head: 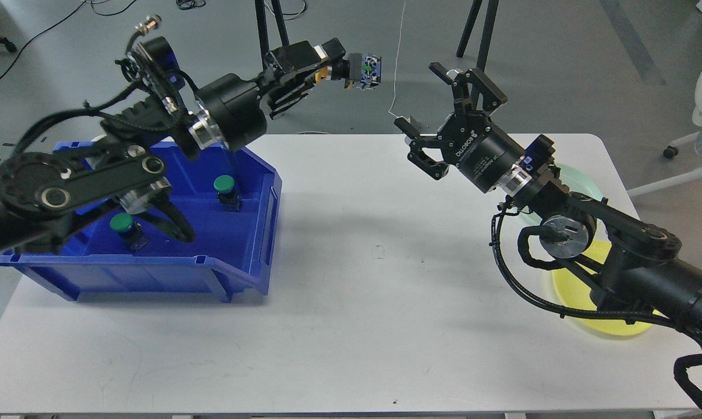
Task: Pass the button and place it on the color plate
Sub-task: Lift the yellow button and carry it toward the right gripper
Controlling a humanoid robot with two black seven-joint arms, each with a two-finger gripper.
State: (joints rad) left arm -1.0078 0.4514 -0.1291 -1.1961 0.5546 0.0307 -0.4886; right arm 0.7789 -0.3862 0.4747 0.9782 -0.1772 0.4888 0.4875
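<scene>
I see the button [360, 70] held up above the far tabletop [374, 291] edge, pinched in my left end effector [328, 68]. My right end effector [429, 110] faces it, well apart, fingers spread wide. Two green buttons [224, 185] sit in the blue bin [234, 273]. The yellow plate [584, 291] lies under my right arm.

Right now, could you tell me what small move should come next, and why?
Probably bring the left hand a little further right toward the right hand. It is shut on a button held above the table's far edge, and the right hand is open but apart from it.
</scene>
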